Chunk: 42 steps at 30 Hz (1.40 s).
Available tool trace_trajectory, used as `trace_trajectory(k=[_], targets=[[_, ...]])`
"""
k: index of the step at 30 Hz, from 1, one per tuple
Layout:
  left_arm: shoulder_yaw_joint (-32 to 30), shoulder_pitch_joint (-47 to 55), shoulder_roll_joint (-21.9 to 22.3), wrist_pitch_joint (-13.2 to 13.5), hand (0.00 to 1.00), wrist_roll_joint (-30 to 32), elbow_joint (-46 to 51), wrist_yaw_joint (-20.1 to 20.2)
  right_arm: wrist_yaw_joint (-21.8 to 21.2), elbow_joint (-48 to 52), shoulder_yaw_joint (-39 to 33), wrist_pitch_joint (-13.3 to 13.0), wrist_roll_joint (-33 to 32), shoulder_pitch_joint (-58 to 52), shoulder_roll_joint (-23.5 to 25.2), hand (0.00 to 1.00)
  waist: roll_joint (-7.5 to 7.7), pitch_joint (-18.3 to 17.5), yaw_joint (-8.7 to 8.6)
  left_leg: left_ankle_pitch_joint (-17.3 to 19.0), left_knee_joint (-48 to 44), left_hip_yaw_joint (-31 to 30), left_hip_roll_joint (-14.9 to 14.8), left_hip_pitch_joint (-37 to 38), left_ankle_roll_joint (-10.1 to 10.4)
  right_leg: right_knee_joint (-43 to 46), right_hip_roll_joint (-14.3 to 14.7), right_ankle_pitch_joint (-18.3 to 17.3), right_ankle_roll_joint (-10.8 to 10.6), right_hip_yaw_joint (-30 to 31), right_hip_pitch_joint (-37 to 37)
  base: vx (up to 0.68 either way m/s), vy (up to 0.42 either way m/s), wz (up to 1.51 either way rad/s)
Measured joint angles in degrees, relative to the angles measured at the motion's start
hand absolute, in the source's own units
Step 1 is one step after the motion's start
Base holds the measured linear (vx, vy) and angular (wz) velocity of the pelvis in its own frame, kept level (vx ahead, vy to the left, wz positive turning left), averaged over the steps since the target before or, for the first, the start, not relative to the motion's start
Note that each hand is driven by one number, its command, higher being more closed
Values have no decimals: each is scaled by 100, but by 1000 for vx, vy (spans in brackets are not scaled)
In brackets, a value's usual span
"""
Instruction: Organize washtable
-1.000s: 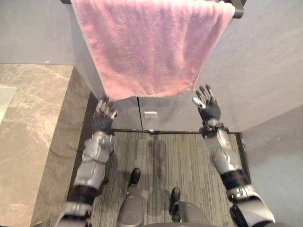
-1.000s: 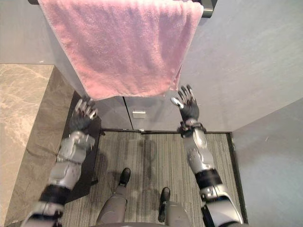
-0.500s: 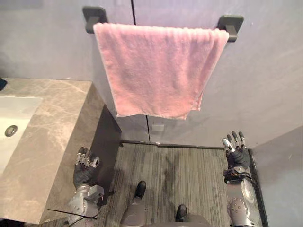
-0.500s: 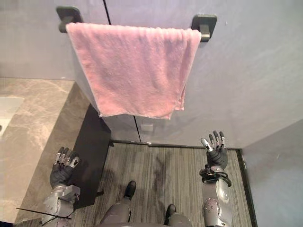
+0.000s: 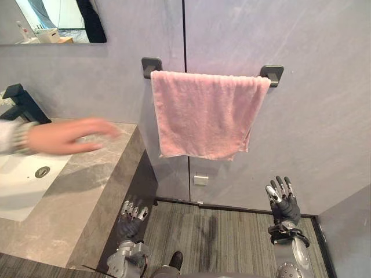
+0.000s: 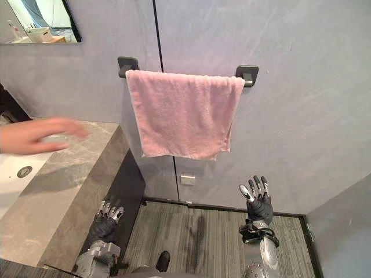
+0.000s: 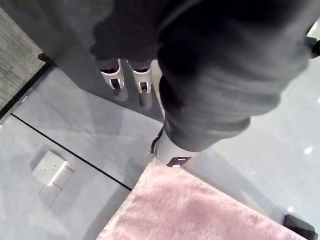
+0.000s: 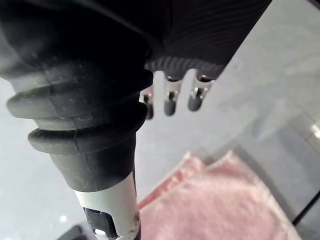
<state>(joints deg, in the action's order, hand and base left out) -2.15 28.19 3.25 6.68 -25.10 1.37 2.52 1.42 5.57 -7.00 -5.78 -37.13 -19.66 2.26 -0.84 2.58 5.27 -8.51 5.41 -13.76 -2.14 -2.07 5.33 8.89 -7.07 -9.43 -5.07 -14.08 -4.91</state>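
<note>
A pink towel [image 5: 206, 113] hangs folded over a dark wall rail [image 5: 272, 73], its lower edge well above the floor. My left hand [image 5: 130, 220] is low beside the dark side of the washtable, fingers straight and holding nothing. My right hand [image 5: 283, 202] is low on the right, fingers spread upward and empty, far below the towel. The towel's lower corner [image 7: 200, 210] shows past my left hand in its wrist view, and its folded edge [image 8: 220, 200] shows in the right wrist view.
A marble washtable [image 5: 87, 191] with a white sink [image 5: 23, 179] and a black tap [image 5: 20, 104] stands at the left. A person's hand [image 5: 66, 136] reaches over the counter. A mirror [image 5: 52, 20] hangs at upper left. A wall socket [image 5: 200, 180] sits below the towel.
The camera has pulled back and tilted up, so the towel looks smaller and lower. Both hands moved away from the towel's lower edge. A person's hand has come in over the counter.
</note>
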Motion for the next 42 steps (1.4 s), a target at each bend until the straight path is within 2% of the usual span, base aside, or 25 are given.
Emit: trace_trajectory(k=[9, 14, 18, 27, 42], targets=[[674, 52, -74, -21, 0, 113, -183, 120, 122, -1, 281, -2, -4, 16, 127, 0, 19, -49, -6, 21, 0, 184, -29, 7, -19, -64, 1, -17, -7, 84, 26, 4, 6, -7], [1124, 50, -267, -26, 0, 202, -188, 213, 213, -88, 375, -2, -5, 16, 119, 0, 31, -92, -46, 10, 0, 315, -66, -36, -42, -107, 12, 39, -27, 193, 118, 37, -8, -12], [1186, 48, -309, -26, 0, 326, -190, 240, 222, -279, 386, -2, -5, 64, 103, 0, 41, -96, -114, 28, 0, 373, -66, -41, -33, -128, 21, 41, -26, 262, 147, 33, -5, -9], [1316, -122, -511, -25, 0, 373, -206, 208, 238, -552, 512, -2, -4, 181, -16, 0, 82, -82, -130, 52, 3, 469, -98, -125, -23, -264, 59, 144, -12, 378, 222, 8, 0, -6], [1104, -135, -444, -25, 0, 504, -258, -22, 339, -657, 525, -2, 3, 185, 13, 0, 123, -66, -130, 51, 8, 475, -100, -125, -23, -265, 60, 146, -12, 380, 222, 0, 0, 0]])
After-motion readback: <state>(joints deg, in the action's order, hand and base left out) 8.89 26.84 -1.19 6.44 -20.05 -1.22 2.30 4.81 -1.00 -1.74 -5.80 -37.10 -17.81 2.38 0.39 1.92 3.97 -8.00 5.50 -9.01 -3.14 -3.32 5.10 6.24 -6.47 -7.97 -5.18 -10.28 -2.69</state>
